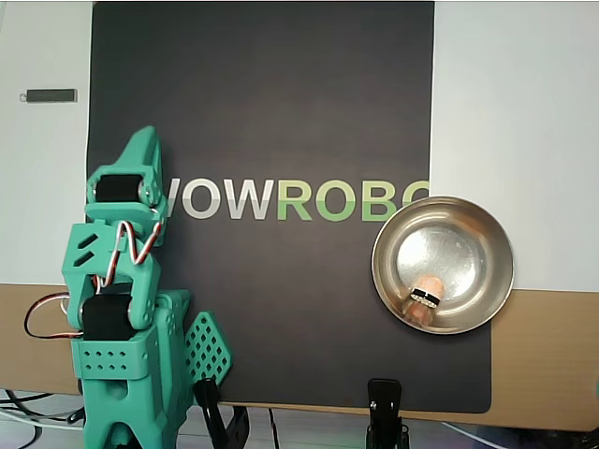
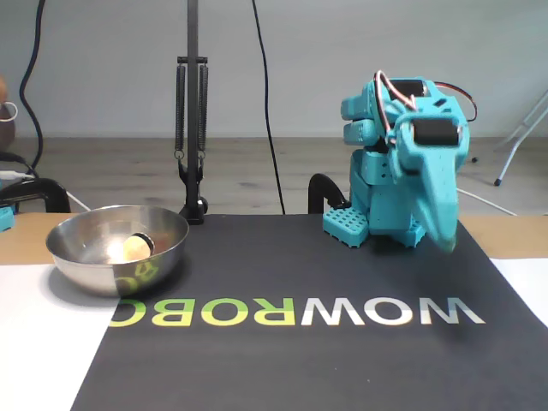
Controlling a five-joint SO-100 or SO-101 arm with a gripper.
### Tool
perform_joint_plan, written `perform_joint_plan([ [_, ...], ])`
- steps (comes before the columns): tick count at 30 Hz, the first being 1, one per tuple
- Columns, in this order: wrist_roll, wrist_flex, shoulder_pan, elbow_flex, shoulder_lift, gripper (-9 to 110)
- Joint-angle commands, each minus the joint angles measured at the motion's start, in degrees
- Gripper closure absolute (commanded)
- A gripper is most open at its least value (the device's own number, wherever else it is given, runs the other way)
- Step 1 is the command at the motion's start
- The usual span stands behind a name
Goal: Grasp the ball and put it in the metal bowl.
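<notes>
A black mat (image 1: 281, 112) printed with a logo covers most of the surface (image 1: 515, 94), and at its edge the teal arm (image 1: 117, 309) sits folded low over its own base. Its gripper (image 1: 142, 150) points out over the mat in the overhead view and hangs nose-down just above it in the fixed view (image 2: 443, 238). The gripper carries nothing, and its jaws appear drawn together, though neither view shows the tips clearly enough to be sure.

Well away from the gripper, across the mat to the right in the overhead view, the metal bowl (image 1: 468, 220) straddles the mat's border. The ball (image 1: 429, 284) lies inside it against the wall, with a dark band across it.

With the ball already in the bowl and the arm tucked back, the task looks complete. The step in hand appears to be the return to rest, and no further move seems needed beyond settling there.
</notes>
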Motion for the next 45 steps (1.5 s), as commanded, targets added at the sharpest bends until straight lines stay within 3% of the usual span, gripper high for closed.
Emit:
perform_joint_plan([
  [1,0.4,3.2,-0.2,2.1,2.4,101],
  [45,0.4,5.8,-0.1,2.1,2.5,101],
])
